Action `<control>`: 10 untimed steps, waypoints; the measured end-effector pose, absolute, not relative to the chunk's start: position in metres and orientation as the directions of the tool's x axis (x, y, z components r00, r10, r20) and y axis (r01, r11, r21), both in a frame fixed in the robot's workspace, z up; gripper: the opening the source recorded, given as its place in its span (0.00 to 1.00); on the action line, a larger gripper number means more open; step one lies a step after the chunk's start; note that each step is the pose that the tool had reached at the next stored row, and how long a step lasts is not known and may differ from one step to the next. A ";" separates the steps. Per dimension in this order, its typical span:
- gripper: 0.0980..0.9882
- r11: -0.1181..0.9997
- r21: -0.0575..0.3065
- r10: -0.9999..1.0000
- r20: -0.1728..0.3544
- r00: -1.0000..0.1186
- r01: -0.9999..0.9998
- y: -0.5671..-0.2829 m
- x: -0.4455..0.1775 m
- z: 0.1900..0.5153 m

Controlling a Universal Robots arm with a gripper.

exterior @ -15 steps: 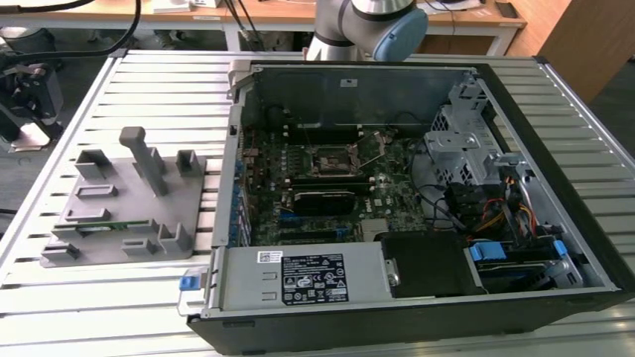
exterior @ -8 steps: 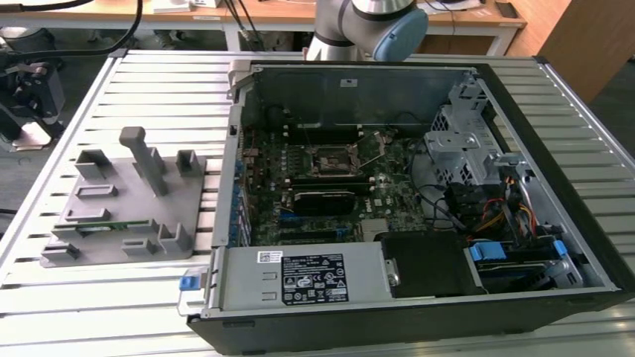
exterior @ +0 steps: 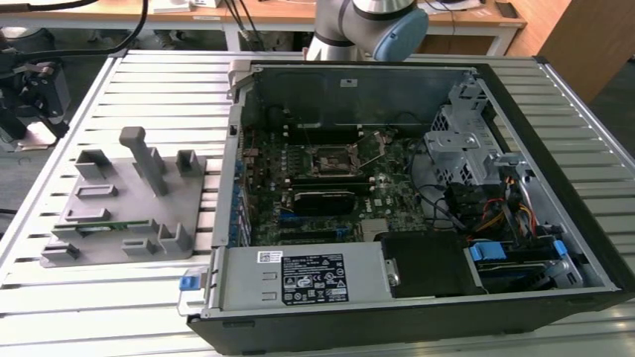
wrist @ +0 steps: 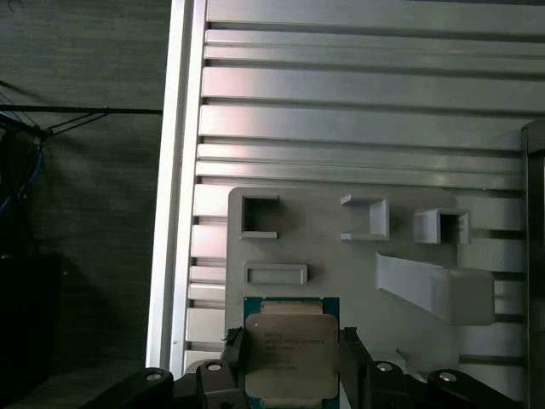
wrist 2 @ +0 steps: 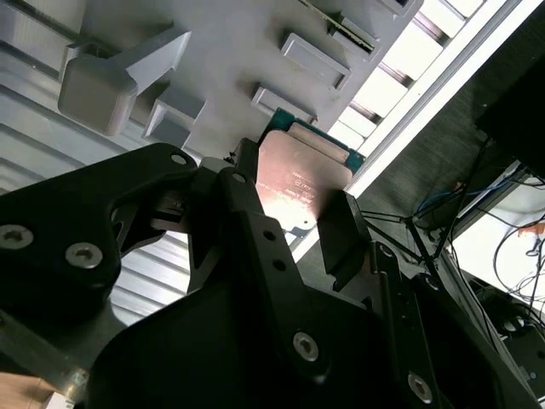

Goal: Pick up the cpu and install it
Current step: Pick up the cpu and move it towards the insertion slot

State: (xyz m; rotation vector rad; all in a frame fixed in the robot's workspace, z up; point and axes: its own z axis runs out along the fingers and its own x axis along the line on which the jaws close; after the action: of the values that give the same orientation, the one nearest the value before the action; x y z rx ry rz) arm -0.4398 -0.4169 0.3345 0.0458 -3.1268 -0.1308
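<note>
Gripper (wrist: 292, 365) fingers (wrist: 233, 348) are pinched on two opposite edges of the cpu (wrist: 291, 341), its metal top showing in both wrist views. The cpu is over the grey holder (wrist: 324, 264), near the edge of the slatted table (wrist: 341, 128).

Grey parts holder (exterior: 114, 204) lies beside open computer case (exterior: 397, 89) on slatted table (exterior: 100, 297).

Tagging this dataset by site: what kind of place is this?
Likely a robotics lab bench for PC assembly: a slotted aluminium table, an open computer case, a grey fixture tray, and the gripper holding the cpu.
</note>
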 end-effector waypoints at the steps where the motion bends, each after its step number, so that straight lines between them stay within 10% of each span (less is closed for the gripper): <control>1: 0.48 0.996 0.084 -0.030 0.011 -1.000 -0.029 -0.417 -0.439 0.335; 10: 0.48 0.996 0.084 -0.030 0.010 -0.999 -0.029 -0.417 -0.437 0.343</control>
State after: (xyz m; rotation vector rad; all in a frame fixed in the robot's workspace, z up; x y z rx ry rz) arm -0.4365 -0.4170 0.3431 0.0463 -3.1270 -0.1311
